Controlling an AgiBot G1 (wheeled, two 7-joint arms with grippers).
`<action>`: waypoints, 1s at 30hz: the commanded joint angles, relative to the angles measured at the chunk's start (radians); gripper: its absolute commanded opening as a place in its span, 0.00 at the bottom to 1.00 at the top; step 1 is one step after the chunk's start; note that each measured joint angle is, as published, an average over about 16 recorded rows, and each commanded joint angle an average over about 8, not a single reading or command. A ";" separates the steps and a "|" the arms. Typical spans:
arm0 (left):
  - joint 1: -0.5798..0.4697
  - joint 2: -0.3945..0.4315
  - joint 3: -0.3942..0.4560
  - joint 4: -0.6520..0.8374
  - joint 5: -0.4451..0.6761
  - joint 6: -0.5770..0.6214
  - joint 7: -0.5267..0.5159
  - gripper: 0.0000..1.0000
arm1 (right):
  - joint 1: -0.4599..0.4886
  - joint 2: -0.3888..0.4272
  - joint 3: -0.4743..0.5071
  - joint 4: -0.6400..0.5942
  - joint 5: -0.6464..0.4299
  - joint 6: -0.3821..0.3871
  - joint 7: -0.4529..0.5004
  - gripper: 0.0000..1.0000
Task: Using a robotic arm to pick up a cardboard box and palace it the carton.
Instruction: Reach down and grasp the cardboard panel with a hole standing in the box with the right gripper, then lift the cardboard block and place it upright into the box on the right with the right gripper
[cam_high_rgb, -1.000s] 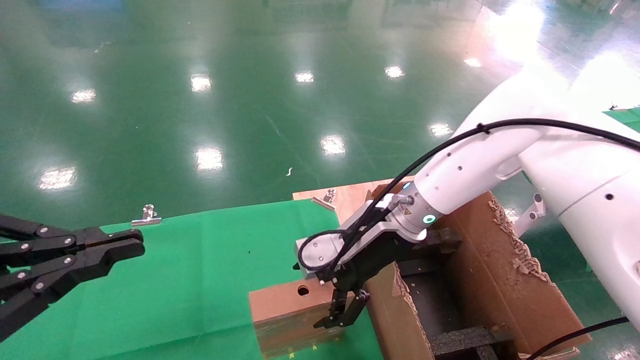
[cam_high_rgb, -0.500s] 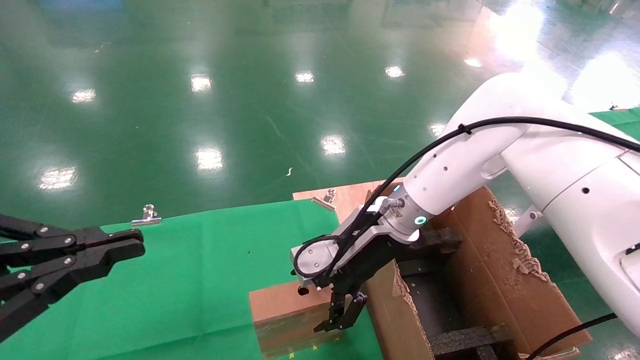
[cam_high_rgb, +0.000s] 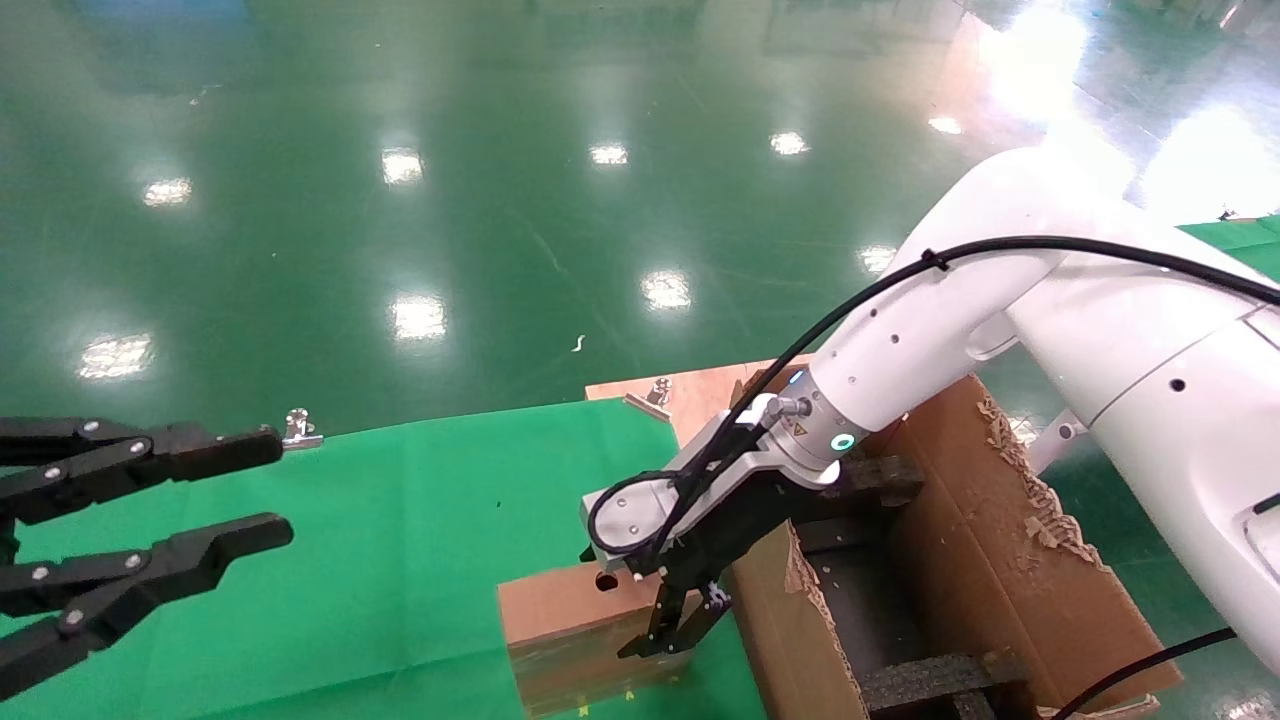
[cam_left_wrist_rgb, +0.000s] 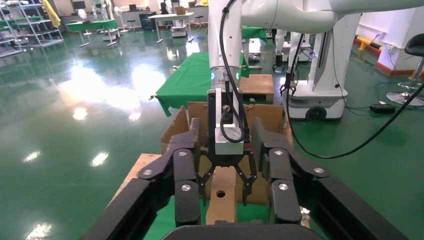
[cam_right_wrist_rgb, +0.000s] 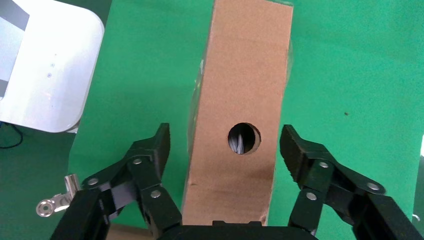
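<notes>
The small brown cardboard box (cam_high_rgb: 560, 610) with a round hole lies on the green cloth beside the carton. It also shows in the right wrist view (cam_right_wrist_rgb: 240, 85) and the left wrist view (cam_left_wrist_rgb: 222, 200). The white robotic arm's right gripper (cam_high_rgb: 668, 632) is open and straddles the box end near the hole, one finger on each side with a gap to the cardboard (cam_right_wrist_rgb: 227, 145). The large carton (cam_high_rgb: 1000, 540) with torn flaps and black foam inserts (cam_high_rgb: 930, 680) stands right of the box. My left gripper (cam_high_rgb: 275, 485) is open and empty at the far left, above the cloth.
The green cloth (cam_high_rgb: 400, 540) covers the table. Metal clips (cam_high_rgb: 295, 430) hold its far edge, and another clip (cam_high_rgb: 657, 390) sits by a wooden board (cam_high_rgb: 700, 395). The carton's near wall (cam_high_rgb: 790, 630) stands close behind the right gripper. Green floor lies beyond.
My left gripper has opened from shut. The right gripper has dropped a little lower around the box end.
</notes>
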 joint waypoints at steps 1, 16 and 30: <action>0.000 0.000 0.000 0.000 0.000 0.000 0.000 1.00 | -0.001 0.001 0.001 0.001 0.000 0.000 0.001 0.00; 0.000 0.000 0.000 0.000 0.000 0.000 0.000 1.00 | -0.003 0.004 0.002 0.002 0.006 0.008 0.009 0.00; 0.000 0.000 0.000 0.000 0.000 0.000 0.000 1.00 | 0.165 0.028 0.046 -0.079 0.037 0.013 0.030 0.00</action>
